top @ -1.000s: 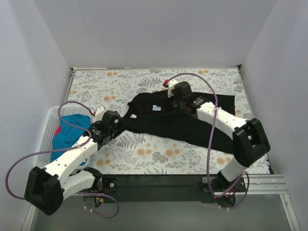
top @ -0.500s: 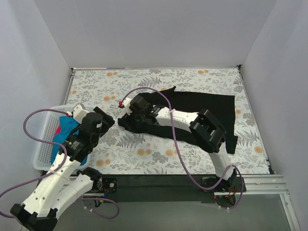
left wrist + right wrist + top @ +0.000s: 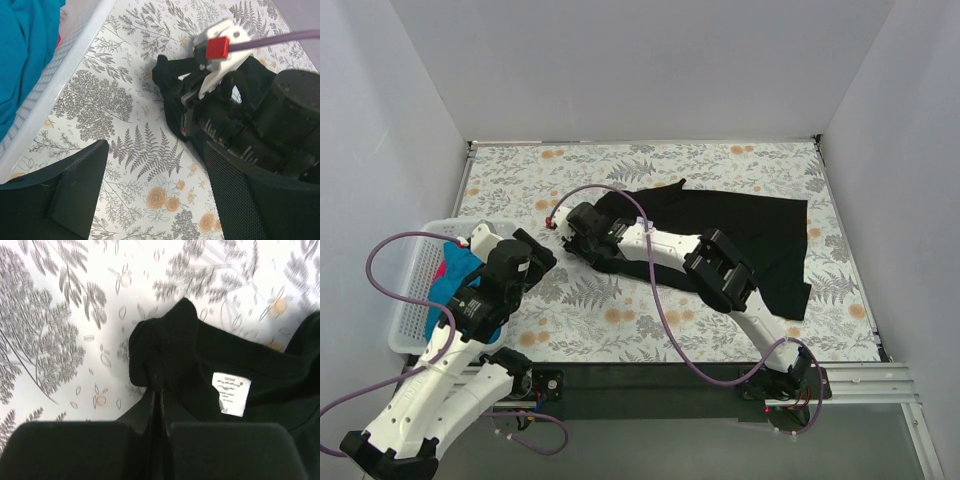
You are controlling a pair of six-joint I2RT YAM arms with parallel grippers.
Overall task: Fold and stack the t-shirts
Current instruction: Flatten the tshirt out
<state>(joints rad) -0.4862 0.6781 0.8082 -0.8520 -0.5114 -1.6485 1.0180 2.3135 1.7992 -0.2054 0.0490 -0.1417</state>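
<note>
Pinching tool: right gripper [image 3: 156,390], fingers pressed together on a soft fold of the black t-shirt [image 3: 750,235], right of the basket [image 3: 412,270].
Left gripper [image 3: 155,192]: spread wide, beside basket.
Teal t-shirt [image 3: 455,290]: crumpled inside white lattice basket.

This is a robotics lab test cell rather than a lived-in room: bare white panels [image 3: 620,60] box in a table [image 3: 740,160] covered with a fern-and-flower print cloth. The left arm [image 3: 430,390] and right arm [image 3: 720,270], white and black, are bolted to a black base rail [image 3: 650,385], with purple cables [image 3: 372,268] looping loose. A black t-shirt [image 3: 760,230] and a white lattice basket [image 3: 410,270] lie among the hardware.
</note>
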